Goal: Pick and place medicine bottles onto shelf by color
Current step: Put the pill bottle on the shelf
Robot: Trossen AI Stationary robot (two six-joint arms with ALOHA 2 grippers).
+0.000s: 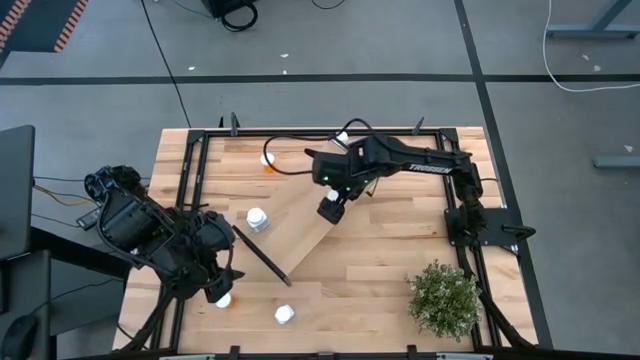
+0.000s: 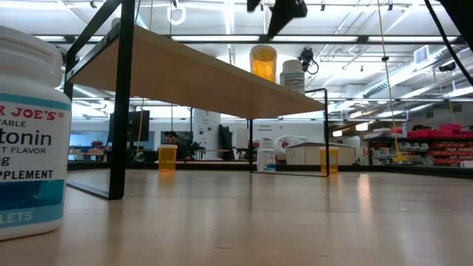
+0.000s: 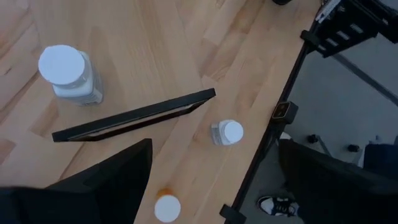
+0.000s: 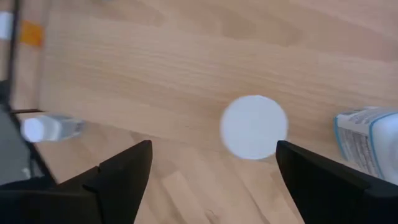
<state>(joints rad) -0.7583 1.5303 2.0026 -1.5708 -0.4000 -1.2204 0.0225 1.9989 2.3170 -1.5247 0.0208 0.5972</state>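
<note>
High view shows the shelf lying diagonally across the slatted wooden table, its long axis running from about 1 o'clock down to 7 o'clock, with a thin dark end panel at the lower end. The right gripper hangs over the upper half of the board, at roughly 12 o'clock from the table's middle, fingers spread apart and holding nothing; in the right wrist view a round white cap sits on the board between the two dark fingers, clear of both, with a white labelled bottle just beside it. The low view shows an orange bottle and a white bottle standing side by side on top of the board. The left gripper waits at about 8 o'clock near the table's left edge, its fingers also spread and empty. A white bottle stands on the board near its lower end at 9 o'clock; on the table stand another white bottle at 6 o'clock, an orange bottle at 7 o'clock and an orange one at 11 o'clock. A small potted plant sits at 4 o'clock.
</note>
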